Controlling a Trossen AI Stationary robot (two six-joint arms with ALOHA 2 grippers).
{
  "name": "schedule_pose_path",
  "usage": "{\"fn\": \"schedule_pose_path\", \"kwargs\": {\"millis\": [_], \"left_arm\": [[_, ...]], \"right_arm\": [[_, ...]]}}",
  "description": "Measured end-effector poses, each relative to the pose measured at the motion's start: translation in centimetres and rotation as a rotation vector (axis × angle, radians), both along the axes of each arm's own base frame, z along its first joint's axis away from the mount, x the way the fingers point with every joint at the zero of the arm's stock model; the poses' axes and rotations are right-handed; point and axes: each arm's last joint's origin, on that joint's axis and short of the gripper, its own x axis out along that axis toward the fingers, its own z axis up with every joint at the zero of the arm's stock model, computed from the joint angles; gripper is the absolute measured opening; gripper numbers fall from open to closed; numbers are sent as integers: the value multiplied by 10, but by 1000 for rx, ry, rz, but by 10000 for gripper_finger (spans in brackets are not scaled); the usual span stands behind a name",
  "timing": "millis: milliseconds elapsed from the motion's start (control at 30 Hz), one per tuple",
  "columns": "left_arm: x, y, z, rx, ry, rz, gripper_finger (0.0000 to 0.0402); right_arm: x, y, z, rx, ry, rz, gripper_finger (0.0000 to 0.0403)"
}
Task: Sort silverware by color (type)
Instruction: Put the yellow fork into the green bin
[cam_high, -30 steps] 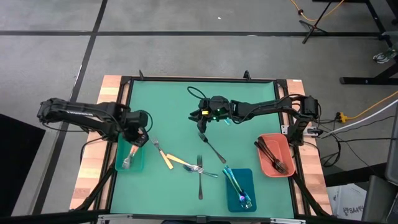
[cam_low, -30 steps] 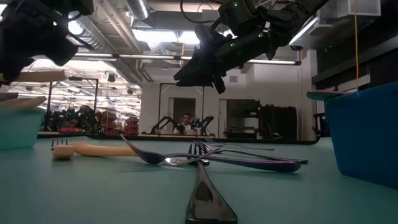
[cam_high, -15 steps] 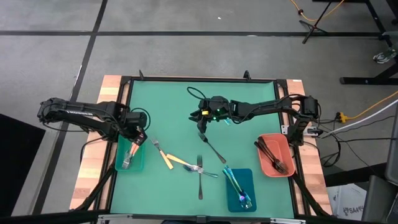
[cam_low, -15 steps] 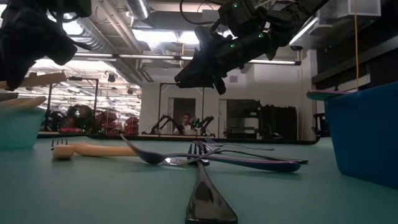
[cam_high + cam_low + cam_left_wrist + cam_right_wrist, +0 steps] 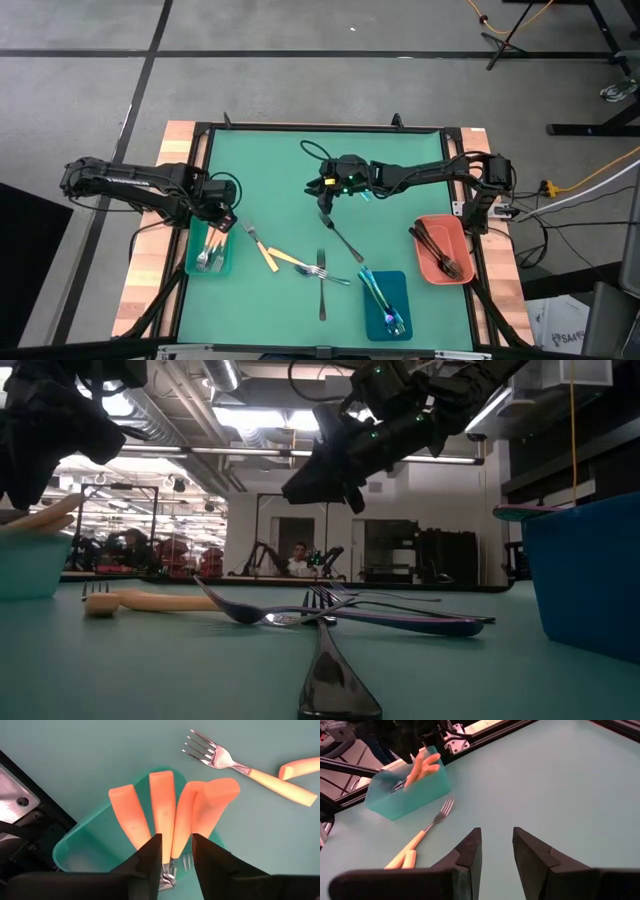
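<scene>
Several orange-handled pieces point(image 5: 162, 805) lie in the teal tray point(image 5: 195, 262) at the table's left, their handles slanting up over its rim. My left gripper point(image 5: 176, 837) hangs just above them, pointing down, open and holding nothing. Two more orange-handled forks point(image 5: 268, 252) lie on the mat beside the tray. A dark fork point(image 5: 342, 240) and two crossed forks point(image 5: 322, 278) lie mid-table. My right gripper point(image 5: 325, 197) hovers open above the mat near the dark fork's far end, with nothing between its fingers point(image 5: 470, 850).
A blue tray point(image 5: 398, 285) with teal-blue pieces stands near the front edge. A salmon tray point(image 5: 428, 268) with dark pieces stands at the right. The table's black frame point(image 5: 25, 820) runs close by the teal tray. Bare mat lies at the far left and far right.
My left gripper has opened over the teal tray and let go of an orange-handled piece. The piece was held level above the tray; it has dropped in and now leans with its handle over the rim. The gripper has also tipped a little.
</scene>
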Motion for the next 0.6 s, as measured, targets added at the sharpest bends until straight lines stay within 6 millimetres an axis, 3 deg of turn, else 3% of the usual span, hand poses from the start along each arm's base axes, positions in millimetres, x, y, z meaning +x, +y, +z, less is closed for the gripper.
{"fn": "schedule_pose_path", "kwargs": {"millis": [433, 600], "left_arm": [[0, -3, 1, -90, -16, -6, 105], [8, -5, 3, -168, -103, -24, 105]], "right_arm": [[-1, 0, -3, -13, 34, -2, 99], [-3, 0, -6, -9, 67, -3, 99]]}}
